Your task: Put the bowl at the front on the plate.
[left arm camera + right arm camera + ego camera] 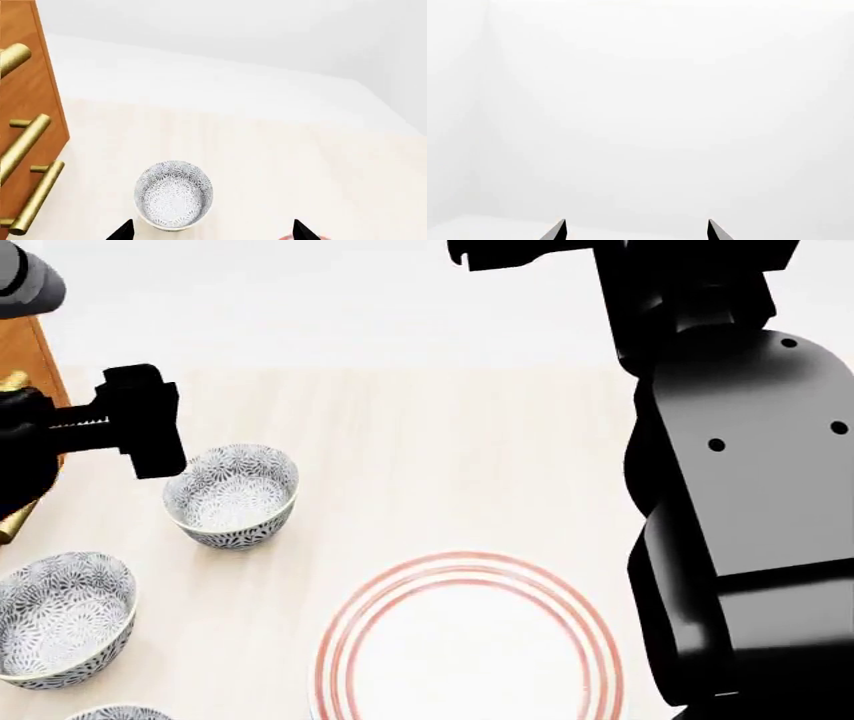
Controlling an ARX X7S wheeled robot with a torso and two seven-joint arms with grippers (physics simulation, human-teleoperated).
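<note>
Three alike grey-blue floral bowls stand in a row on the pale table. The bowl (231, 495) at the front of that row, farthest from me, also shows in the left wrist view (173, 194). The plate (467, 640), white with red rings, lies to its right and nearer to me. My left gripper (212, 231) is open and hangs above the table. The bowl sits just ahead of its fingertips and towards one side, untouched. My right gripper (635, 230) is open, empty and raised, facing a blank white wall.
A second bowl (60, 618) and the rim of a third (120, 712) sit at the near left. A wooden cabinet (27, 100) with brass handles (23, 142) stands at the table's left. My right arm (727, 490) fills the right of the head view.
</note>
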